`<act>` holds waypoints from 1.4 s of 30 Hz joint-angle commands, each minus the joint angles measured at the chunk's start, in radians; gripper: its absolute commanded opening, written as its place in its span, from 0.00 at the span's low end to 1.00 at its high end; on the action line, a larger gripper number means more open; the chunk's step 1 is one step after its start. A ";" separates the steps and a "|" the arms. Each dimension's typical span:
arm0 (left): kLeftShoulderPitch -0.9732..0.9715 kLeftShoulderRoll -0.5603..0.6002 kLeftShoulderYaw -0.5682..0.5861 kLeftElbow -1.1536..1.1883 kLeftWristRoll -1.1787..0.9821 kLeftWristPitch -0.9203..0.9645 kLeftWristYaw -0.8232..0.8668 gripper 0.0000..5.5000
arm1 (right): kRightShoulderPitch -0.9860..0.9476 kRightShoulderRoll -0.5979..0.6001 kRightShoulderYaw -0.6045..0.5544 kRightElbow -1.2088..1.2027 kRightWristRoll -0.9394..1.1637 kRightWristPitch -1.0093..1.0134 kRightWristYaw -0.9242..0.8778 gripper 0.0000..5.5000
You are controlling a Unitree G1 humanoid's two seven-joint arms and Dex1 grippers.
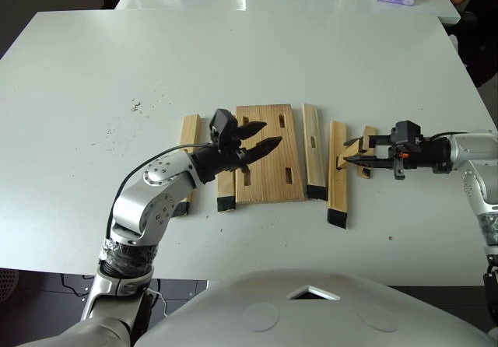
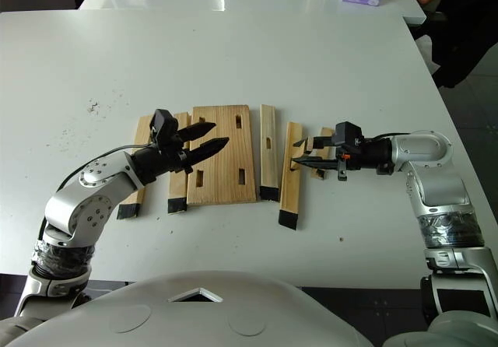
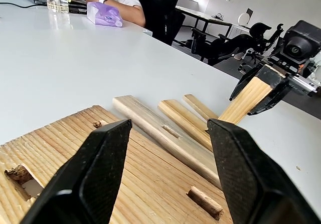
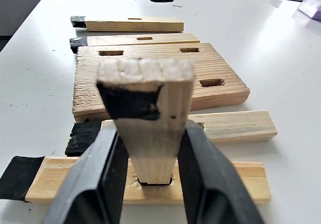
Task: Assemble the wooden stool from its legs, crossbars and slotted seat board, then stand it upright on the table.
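1. The left claw [image 1: 274, 131] was spread wide, with nothing gripped between its fingers.
2. The board [image 1: 272, 172] lay flat directly beneath and ahead of that claw. Its slots were seen between and beyond the two fingers. Whether the fingertips touched the wood could not be told.
3. A third leg [image 1: 226, 195] was found under the left claw's wrist, just beside the board's edge. A fourth leg [image 1: 189, 127] lay farther out on the same side, partly covered by the arm.
4. The right claw [image 1: 345, 152] was pinched on a crossbar [image 4: 146, 128], which was pressed between both fingers.
5. The crossbar was tilted. Its raised end, smeared black, sat back toward the wrist, and its other end sloped down past the fingertips.
6. That lower end met a leg [image 1: 338, 180] lying crosswise just beyond the right claw's tips, at one of its slots. Whether it was seated in the slot could not be told.
7. A second leg [image 1: 313, 152] lay past the first one, as seen from the right claw, between that leg and the board.
8. A short bar [image 1: 366, 156] lay flat on the table [image 1: 93, 67], just beneath the right claw's fingers.
9. The claws were pointed toward each other and kept well apart. Part of the board and the two nearer legs lay between them.
10. Dark specks [image 1: 136, 106] were scattered on the table well off to the left claw's outer side.
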 commanded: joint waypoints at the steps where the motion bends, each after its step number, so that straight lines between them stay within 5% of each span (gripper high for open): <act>1: -0.004 0.002 -0.006 -0.009 -0.004 0.017 -0.002 0.51 | 0.031 0.006 0.072 0.129 -0.095 0.013 0.013 0.24; 23: -0.039 -0.022 -0.010 0.017 -0.029 0.082 -0.012 0.51 | -0.133 0.076 0.325 0.509 -0.298 -0.090 -0.092 0.24; 25: -0.042 -0.019 -0.012 0.022 -0.021 0.086 -0.013 0.51 | -0.136 0.090 0.321 0.530 -0.289 -0.105 -0.131 0.24; 34: -0.044 -0.035 -0.009 0.029 -0.015 0.098 -0.003 0.51 | -0.136 0.168 0.230 0.590 -0.239 -0.188 -0.296 0.51; 42: -0.022 -0.045 0.007 0.020 -0.025 0.096 0.006 0.51 | 0.031 0.050 0.036 0.128 -0.049 -0.018 -0.280 0.52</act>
